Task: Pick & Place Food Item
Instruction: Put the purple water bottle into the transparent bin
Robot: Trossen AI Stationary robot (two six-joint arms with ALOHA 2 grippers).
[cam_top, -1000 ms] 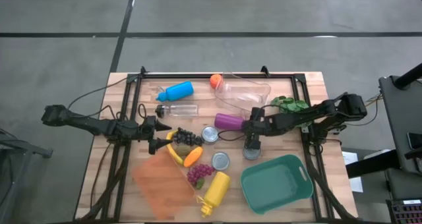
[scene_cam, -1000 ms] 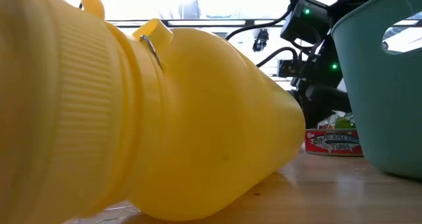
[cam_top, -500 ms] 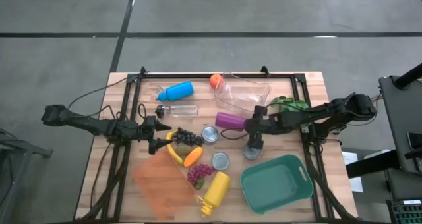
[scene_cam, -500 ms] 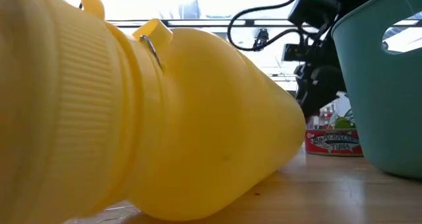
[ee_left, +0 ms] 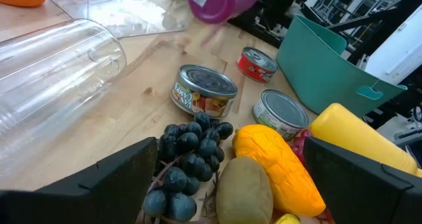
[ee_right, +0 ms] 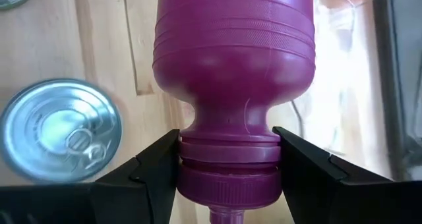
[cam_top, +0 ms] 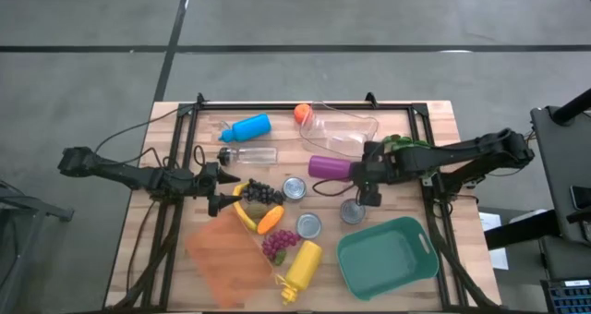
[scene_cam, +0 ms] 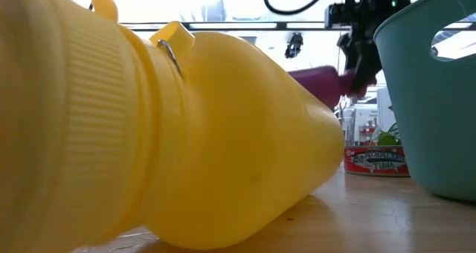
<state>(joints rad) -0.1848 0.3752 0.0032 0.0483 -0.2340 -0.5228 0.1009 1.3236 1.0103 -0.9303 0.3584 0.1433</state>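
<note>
Left gripper (cam_top: 224, 190) waits with fingers wide apart beside the dark grapes (cam_top: 261, 193). Right gripper (cam_top: 363, 169) is clamped on the purple bottle (cam_top: 326, 166), lifted above the table; next, carry it toward the teal basket (cam_top: 417, 266).

Low view: yellow bottle (scene_cam: 149, 126) fills most of frame, cut off left and bottom, hiding most of the bench. Teal basket (scene_cam: 428, 97) cropped at right. Purple bottle (scene_cam: 320, 85) blurred, partly behind yellow bottle. Right wrist view: purple bottle's base cut off; silver can (ee_right: 59, 128) label unseen.
</note>
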